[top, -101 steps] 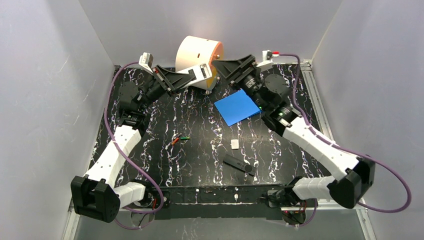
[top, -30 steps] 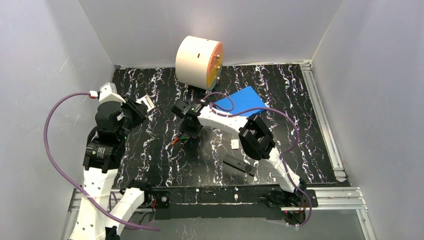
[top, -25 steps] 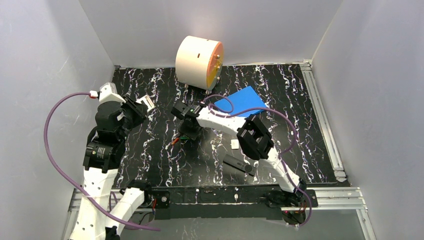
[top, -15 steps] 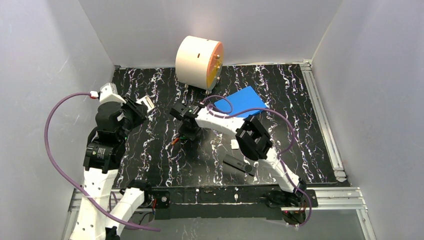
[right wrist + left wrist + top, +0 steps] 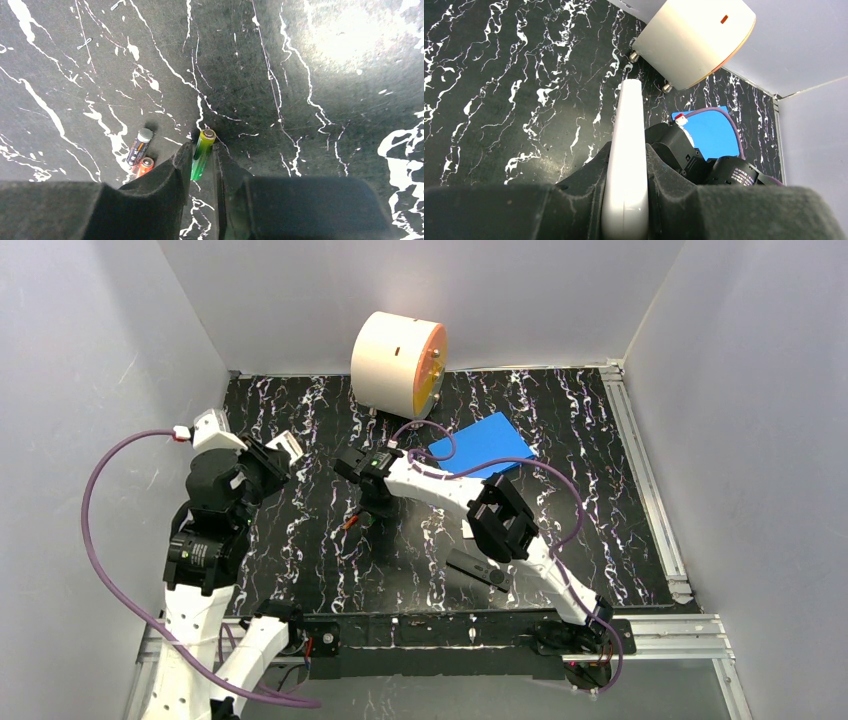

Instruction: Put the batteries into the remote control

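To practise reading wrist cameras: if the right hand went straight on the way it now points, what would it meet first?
The right hand points down at the table with the green battery between its fingers, so it would likely meet that battery, then the table; their depth is unclear.

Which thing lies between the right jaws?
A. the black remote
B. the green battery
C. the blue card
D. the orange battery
B: the right wrist view shows the green battery lying between the jaws of the right gripper.
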